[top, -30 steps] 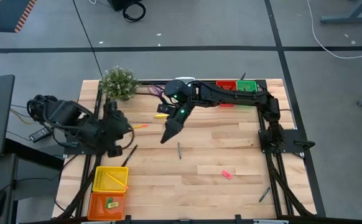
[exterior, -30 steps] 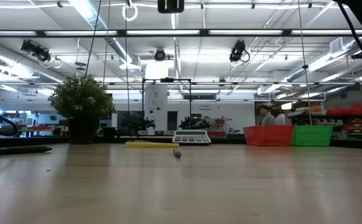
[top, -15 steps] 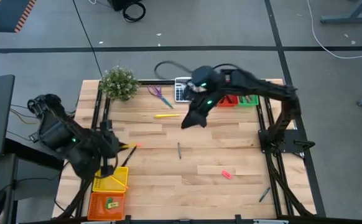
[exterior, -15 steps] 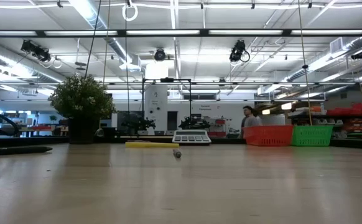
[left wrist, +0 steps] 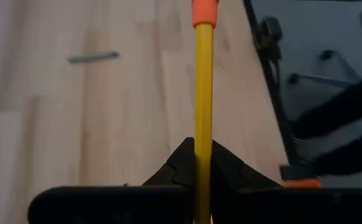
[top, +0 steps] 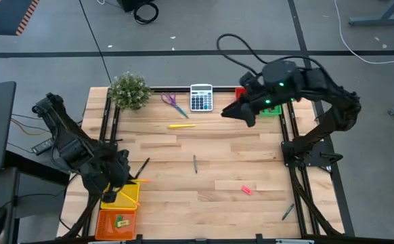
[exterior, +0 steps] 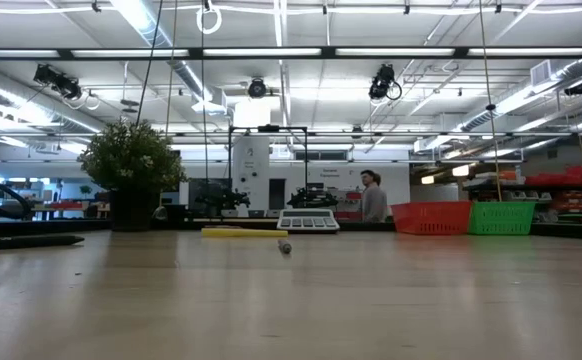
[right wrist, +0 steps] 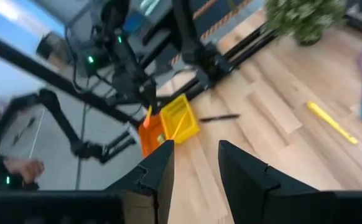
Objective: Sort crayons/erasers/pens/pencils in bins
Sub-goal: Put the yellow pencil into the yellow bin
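Table (top: 251,159): four bins, two arms.

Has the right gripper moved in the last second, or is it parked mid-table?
Yes. The right gripper has swung from mid-table, near the dark pen, toward the far right corner; it is now right of the calculator, by the red bin.

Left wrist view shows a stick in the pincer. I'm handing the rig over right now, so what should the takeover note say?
Left pincer: shut on a long orange-yellow pencil, above the yellow mesh bin.
Right pincer: open, empty, raised near the red mesh bin and green mesh bin.
Done: a small green eraser lies in the orange mesh bin.
Left: release the pencil. Then sort the bright yellow pen, thin black pen, short grey stick, small pink eraser and the dark stick by the right edge.
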Robot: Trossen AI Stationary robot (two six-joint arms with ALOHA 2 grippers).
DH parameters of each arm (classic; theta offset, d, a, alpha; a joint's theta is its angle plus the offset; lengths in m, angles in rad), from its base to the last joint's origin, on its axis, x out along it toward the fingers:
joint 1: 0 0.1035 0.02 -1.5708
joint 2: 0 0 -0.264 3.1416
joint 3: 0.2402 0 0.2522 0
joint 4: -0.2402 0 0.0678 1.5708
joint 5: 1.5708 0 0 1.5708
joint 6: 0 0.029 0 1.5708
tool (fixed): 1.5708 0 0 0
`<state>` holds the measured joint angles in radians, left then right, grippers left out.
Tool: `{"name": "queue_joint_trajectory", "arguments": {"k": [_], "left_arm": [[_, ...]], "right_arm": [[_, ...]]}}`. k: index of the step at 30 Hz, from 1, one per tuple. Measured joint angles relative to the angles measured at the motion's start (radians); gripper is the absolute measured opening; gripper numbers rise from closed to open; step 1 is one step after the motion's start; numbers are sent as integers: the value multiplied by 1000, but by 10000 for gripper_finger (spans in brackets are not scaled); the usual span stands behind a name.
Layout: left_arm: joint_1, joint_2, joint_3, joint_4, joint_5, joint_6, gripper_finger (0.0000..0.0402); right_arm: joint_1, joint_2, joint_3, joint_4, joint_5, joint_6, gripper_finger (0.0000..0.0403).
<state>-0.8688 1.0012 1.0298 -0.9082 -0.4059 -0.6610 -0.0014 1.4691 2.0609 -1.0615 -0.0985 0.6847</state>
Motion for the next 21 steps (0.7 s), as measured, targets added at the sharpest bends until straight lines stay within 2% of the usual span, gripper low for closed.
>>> {"name": "queue_joint_trajectory", "arguments": {"k": [3,8,16,21], "left_arm": [[-3,-72,-88,86,49,19,25],[-63,-147,-188,216,63,26,27],[-217,-159,-310,326,71,81,29],[-243,-159,-403,460,72,150,42]], "right_arm": [[51,-13,0,-1,103,59,131],[134,-6,0,-9,244,188,131],[247,42,0,-12,359,384,131],[306,85,-2,-13,425,461,131]]}}
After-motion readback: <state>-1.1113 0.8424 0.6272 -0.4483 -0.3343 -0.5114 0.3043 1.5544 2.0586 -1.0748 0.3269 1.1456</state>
